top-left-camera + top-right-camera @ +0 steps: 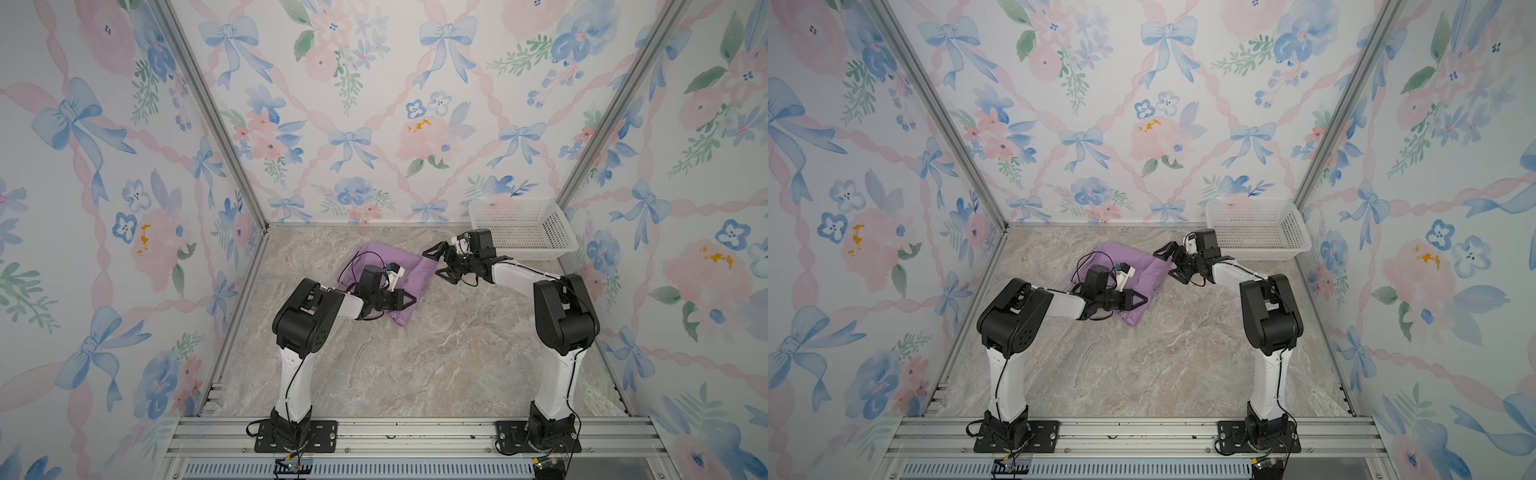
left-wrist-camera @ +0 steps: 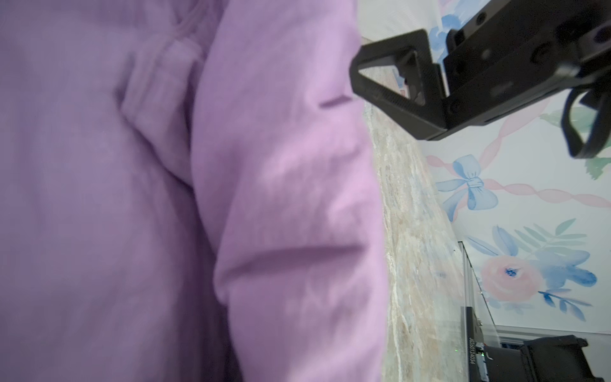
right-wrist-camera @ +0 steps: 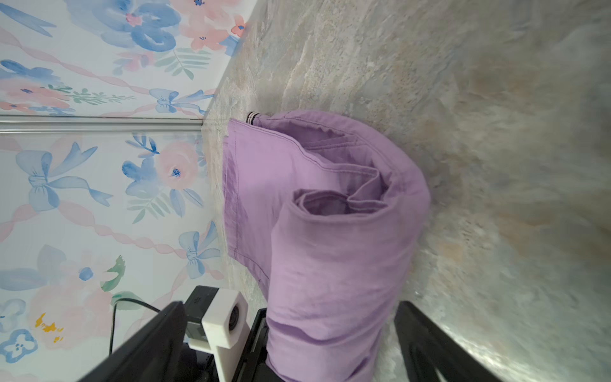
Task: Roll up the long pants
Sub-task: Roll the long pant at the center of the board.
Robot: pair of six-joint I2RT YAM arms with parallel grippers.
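The long pants (image 1: 386,259) (image 1: 1142,270) lie at the back of the marble table, lilac and partly rolled into a thick roll (image 3: 330,248). A bit of striped waistband (image 3: 252,117) shows at the flat far end. My left gripper (image 1: 409,300) (image 1: 1142,300) rests on the near end of the roll, shut on the fabric. Lilac cloth (image 2: 281,165) fills much of the left wrist view, and a black finger shows at the upper right. My right gripper (image 1: 437,263) (image 1: 1169,262) (image 3: 291,347) stands wide open at the roll's right end, a finger on each side of it, holding nothing.
A white perforated basket (image 1: 540,253) (image 1: 1266,249) stands at the back right corner, just behind the right wrist. Flowered walls close in the table on three sides. Bare marble table (image 1: 415,365) stretches from the pants to the arm bases.
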